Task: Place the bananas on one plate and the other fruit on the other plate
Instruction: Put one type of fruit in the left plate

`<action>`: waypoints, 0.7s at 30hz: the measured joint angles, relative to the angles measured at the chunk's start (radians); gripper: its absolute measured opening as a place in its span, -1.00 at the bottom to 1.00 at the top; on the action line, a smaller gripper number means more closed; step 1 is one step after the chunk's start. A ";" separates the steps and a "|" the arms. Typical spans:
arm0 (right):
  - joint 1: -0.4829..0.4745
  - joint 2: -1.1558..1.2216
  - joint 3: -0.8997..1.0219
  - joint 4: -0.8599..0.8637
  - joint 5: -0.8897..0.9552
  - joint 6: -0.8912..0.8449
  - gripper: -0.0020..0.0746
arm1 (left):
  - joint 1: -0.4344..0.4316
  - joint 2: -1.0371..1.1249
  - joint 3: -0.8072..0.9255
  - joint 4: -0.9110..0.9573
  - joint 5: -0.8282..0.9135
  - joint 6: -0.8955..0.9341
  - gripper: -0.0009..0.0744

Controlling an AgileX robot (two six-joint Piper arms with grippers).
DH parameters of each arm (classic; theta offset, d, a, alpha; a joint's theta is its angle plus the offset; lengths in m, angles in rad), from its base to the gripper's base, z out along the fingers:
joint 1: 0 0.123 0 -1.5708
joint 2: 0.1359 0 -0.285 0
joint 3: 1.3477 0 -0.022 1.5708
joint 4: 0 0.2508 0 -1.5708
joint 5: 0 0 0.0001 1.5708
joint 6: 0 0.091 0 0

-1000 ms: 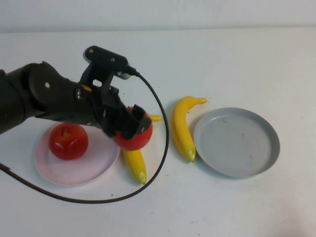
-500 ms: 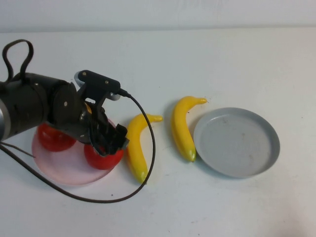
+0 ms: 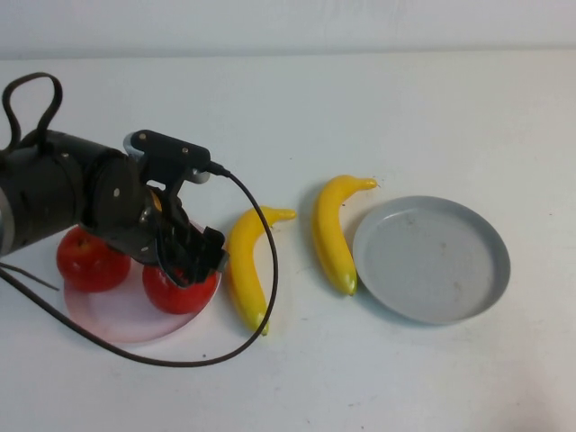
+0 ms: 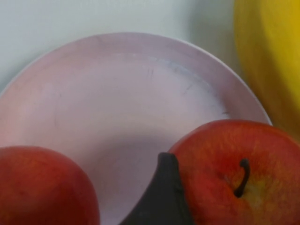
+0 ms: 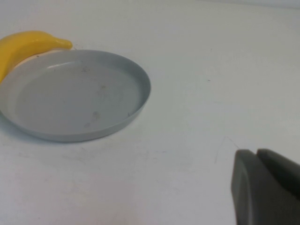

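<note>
I read this as the tail end of the apple step: my left gripper (image 3: 189,261) sits low over the round pale pink shallow plate (image 3: 117,319), right at the second shiny red apple (image 3: 180,290), which rests on the plate's near-right part; from the left wrist view one dark fingertip (image 4: 161,197) lies against that apple's side, but I cannot tell whether the jaws are clamped on it or have let go. The first shiny red apple (image 3: 90,261) is on the same plate, on its left side, just beside the other without clearly touching. So the pink plate holds both apples, and that half of the job looks done once the gripper is clear. The round grey-blue shallow plate (image 3: 432,259) on the right is empty. Both curved glossy yellow plastic bananas lie on the white table (image 3: 405,117) between the plates: one banana (image 3: 245,265) just beside the pink plate's rim, the other banana (image 3: 331,232) with its lower end touching or nearly touching the grey plate's edge. My right gripper (image 5: 267,187) hangs over bare table near the grey plate, out of the high view; it is shut on nothing. Next, I judge, I should lift the left arm straight up without nudging the apple, then take a banana at mid-length; the curved glossy skin may slip.
</note>
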 joint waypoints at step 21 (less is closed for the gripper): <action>0.000 0.000 0.000 0.000 0.000 0.000 -0.99 | 0.000 -0.086 0.002 0.121 0.029 -0.093 0.79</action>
